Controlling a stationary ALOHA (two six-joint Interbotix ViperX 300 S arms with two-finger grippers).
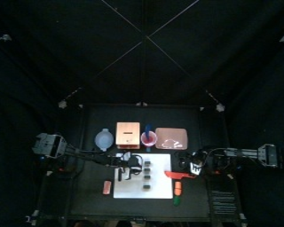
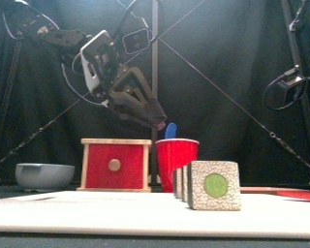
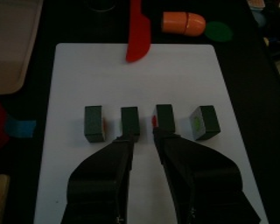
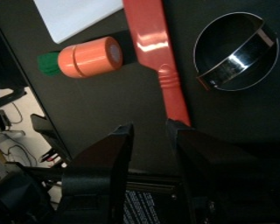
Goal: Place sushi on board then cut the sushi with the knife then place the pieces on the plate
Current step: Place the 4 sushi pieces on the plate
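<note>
Several dark green sushi pieces (image 3: pixel 129 123) stand apart in a row on the white cutting board (image 3: pixel 130 83), seen near and large in the front view (image 2: pixel 212 185). My left gripper (image 3: pixel 145 147) hovers over the row's middle, its jaws a narrow gap apart with nothing between them. In the front view it hangs well above the board (image 2: pixel 152 114). The red knife (image 4: pixel 152 48) lies flat by the board's right edge (image 1: pixel 177 176). My right gripper (image 4: pixel 154 144) is open just behind the knife's handle end, not holding it. The pink tray (image 1: pixel 170 137) sits at the back.
At the back stand a wooden box (image 1: pixel 129 135), a red cup (image 2: pixel 177 163) holding a blue knife (image 2: pixel 170 129), and a blue-grey bowl (image 2: pixel 44 175). An orange carrot toy (image 4: pixel 88 58) and a metal cutter (image 4: pixel 236 52) lie right of the board. A small red toy (image 1: pixel 107 186) lies to its left.
</note>
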